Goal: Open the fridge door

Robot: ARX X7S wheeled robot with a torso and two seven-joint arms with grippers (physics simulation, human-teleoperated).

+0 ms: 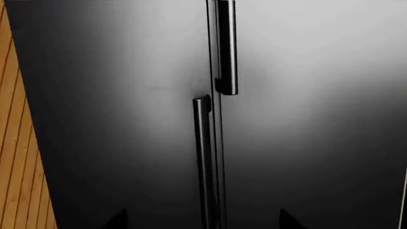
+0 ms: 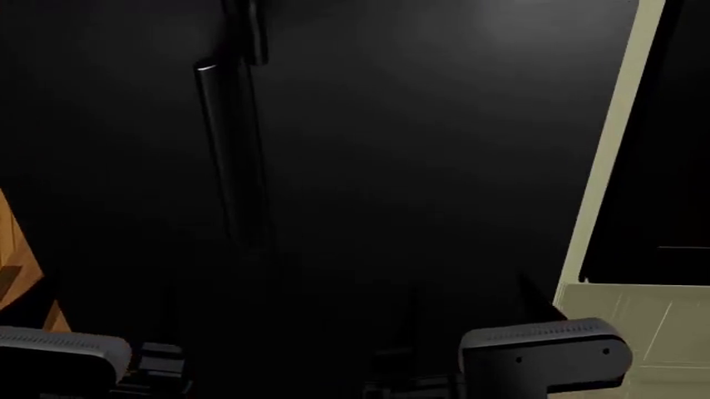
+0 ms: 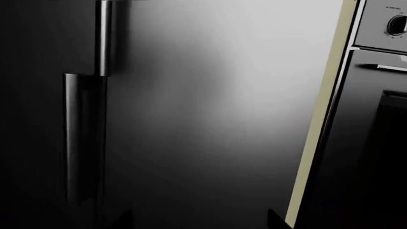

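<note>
- Left gripper (image 1: 203,220): only two dark fingertips (image 1: 117,220) show in its wrist view, spread wide with nothing between them, clear of the fridge front
- Right gripper (image 3: 198,220): the same, fingertips (image 3: 273,219) splayed, holding nothing, not touching the panel ahead
- Head view: both grey wrist housings (image 2: 544,353) sit low in front of the fridge; the fingers are lost against the black, so contact can't be read there
- Wide matte-black flat fridge door (image 3: 210,119): directly ahead of the right gripper, closed and flush with its neighbour
- Its long vertical black bar handle (image 1: 226,47) runs up along the seam edge; the lower end stops above the left gripper's line
- Narrower matte-black door panel (image 1: 114,119): left of the seam, also closed; its own black bar handle (image 1: 202,162) starts just below the other bar's end and runs down, on the opposite side of the seam
- Fridge contents: not visible, both doors shut
- Right edge: a cream vertical cabinet strip (image 2: 604,166) borders the wide door, with a black oven front (image 3: 369,143) beyond it
- Left edge: orange slatted wood panel (image 1: 13,143) beside the narrow door
- Open room: the gap between the grippers and the door face
</note>
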